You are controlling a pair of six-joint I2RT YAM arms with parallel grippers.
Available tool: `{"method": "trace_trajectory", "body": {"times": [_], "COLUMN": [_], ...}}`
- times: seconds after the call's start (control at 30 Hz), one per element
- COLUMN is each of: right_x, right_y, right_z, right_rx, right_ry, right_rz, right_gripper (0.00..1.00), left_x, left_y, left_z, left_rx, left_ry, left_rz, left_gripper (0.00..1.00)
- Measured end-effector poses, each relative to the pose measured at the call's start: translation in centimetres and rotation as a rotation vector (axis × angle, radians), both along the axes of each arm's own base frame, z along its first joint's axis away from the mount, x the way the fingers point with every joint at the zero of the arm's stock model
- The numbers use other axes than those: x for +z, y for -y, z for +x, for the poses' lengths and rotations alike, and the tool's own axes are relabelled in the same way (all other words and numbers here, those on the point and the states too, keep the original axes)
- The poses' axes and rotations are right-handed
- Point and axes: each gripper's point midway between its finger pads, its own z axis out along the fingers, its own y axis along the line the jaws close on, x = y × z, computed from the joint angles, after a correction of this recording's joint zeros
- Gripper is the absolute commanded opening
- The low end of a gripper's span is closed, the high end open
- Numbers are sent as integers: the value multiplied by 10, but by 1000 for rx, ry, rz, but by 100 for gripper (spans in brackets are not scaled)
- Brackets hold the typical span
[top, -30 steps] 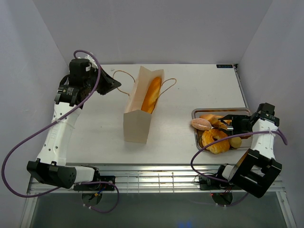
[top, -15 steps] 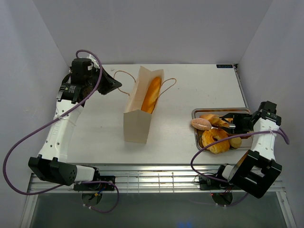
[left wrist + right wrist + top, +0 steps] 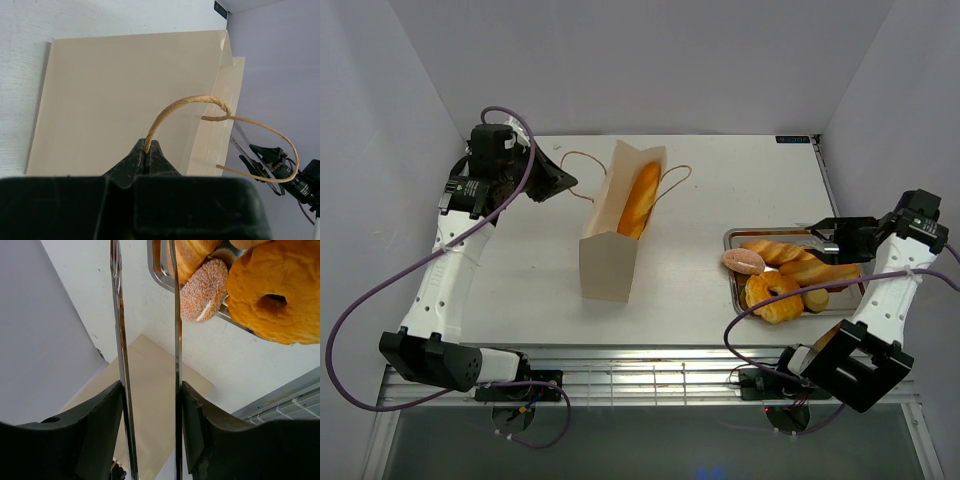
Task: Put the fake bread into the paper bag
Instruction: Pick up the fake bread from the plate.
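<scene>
The tan paper bag [image 3: 610, 262] stands open at mid-table with a long baguette [image 3: 640, 198] leaning inside. My left gripper [image 3: 565, 182] is shut on the bag's near cord handle [image 3: 185, 105], which the left wrist view shows pinched at the jaw tips [image 3: 148, 150]. The rest of the fake bread lies in the metal tray [image 3: 733, 290]: a pinkish bun [image 3: 743, 262], a ring bun [image 3: 772, 292] and a ridged loaf [image 3: 820, 270]. My right gripper [image 3: 835, 235] hovers over the tray's far right side. It holds the long metal tongs [image 3: 175, 315], whose two blades stand apart with nothing between them.
The right wrist view shows the ring bun [image 3: 275, 295] and pinkish bun [image 3: 205, 290] at the tray's rim [image 3: 155, 270], with the bag [image 3: 150, 405] beyond. Grey walls close in the table on three sides. A slotted rail runs along the near edge.
My right gripper with the tongs has lifted off the pastries and drawn back to the right, uncovering the ridged loaf. My left gripper keeps its hold on the handle, barely shifted.
</scene>
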Motion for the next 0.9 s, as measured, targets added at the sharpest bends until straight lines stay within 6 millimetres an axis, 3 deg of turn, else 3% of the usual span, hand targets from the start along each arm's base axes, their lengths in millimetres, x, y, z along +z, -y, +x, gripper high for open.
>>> {"method": "trace_trajectory", "body": {"times": [0.13,0.33,0.5,0.9], "right_x": [11,4,-4,-19], "right_y": [20,40,34,42], "right_z": [-7,-31,-49,-56], "right_rx": [-29,-85,-89,-60], "right_ry": [0,-48,-72,-126], "right_rz": [-47,-63,-53,-76], "right_gripper": [53,53,53,53], "left_x": [-3,1,2,-6], "left_y": [3,8,11,11], "left_z": [-7,-11,-8,-9], "left_rx": [-21,-59,-84,-86], "left_ry": [-28,-54,-60,-87], "left_rz": [-8,-20,-20,-15], "left_gripper": [0,0,0,0]}}
